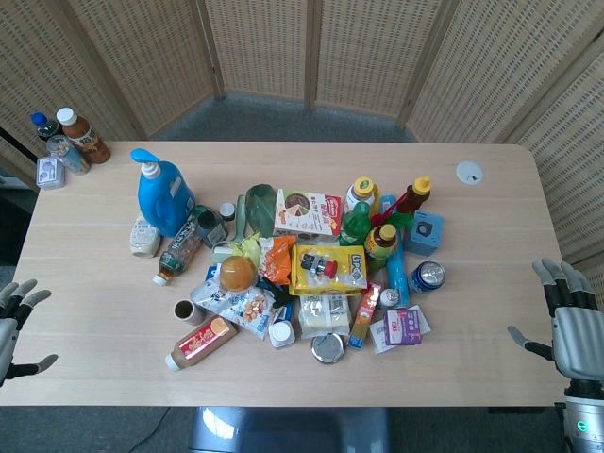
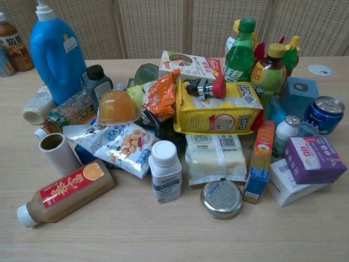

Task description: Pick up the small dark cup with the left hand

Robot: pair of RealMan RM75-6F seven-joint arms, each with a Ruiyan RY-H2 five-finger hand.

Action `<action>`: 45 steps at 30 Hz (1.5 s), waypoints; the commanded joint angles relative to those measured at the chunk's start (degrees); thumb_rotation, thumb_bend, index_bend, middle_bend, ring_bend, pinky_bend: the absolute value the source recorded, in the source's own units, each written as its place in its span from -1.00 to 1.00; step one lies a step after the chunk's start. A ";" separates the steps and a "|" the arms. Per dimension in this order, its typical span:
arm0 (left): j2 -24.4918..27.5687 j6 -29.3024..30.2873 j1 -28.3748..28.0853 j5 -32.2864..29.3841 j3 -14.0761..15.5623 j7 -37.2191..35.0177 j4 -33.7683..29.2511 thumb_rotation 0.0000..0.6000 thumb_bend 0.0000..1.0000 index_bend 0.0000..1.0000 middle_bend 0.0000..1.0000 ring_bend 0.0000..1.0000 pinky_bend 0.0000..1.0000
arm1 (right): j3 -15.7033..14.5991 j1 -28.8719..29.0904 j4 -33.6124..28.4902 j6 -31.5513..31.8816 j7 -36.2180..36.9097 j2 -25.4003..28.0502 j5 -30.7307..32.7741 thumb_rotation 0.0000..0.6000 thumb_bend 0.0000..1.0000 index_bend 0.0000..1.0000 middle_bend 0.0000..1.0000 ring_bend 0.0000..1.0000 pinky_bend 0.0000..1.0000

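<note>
The small cup (image 1: 187, 310) stands upright at the left edge of the pile, pale outside and dark brown inside; the chest view shows the cup (image 2: 57, 151) just above a lying brown drink bottle (image 2: 65, 192). My left hand (image 1: 14, 319) hovers at the table's left front edge, fingers spread and holding nothing, well to the left of the cup. My right hand (image 1: 572, 321) hangs over the table's right edge, fingers apart and empty. Neither hand shows in the chest view.
A crowded pile fills the table's middle: blue detergent jug (image 1: 164, 196), snack bags (image 2: 122, 144), yellow packet (image 1: 328, 269), green bottles (image 2: 240, 52), blue can (image 1: 427, 276), white pill bottle (image 2: 165, 170), round tin (image 2: 221, 198). Bottles (image 1: 71, 137) stand at the far left corner.
</note>
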 commanded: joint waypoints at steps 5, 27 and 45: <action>-2.29 -3.02 -1.20 -0.77 -0.21 -1.11 2.74 1.00 -0.86 -0.63 -1.00 -1.00 -1.00 | -0.15 0.00 -0.21 -0.27 0.42 0.24 -0.15 1.00 -1.00 -1.00 -1.00 -1.00 -1.00; -36.37 -6.11 -5.91 5.84 -2.93 -16.10 33.58 1.00 -0.94 -1.00 -1.00 -1.00 -1.00 | -0.17 -0.19 -0.46 -0.51 3.54 1.49 -0.49 1.00 -1.00 -1.00 -1.00 -1.00 -1.00; -45.50 -9.03 -9.60 2.89 -6.05 -18.25 37.86 1.00 -0.94 -1.00 -1.00 -1.00 -1.00 | -0.22 -0.06 -0.20 -0.91 4.08 1.57 -0.52 1.00 -1.00 -1.00 -1.00 -1.00 -1.00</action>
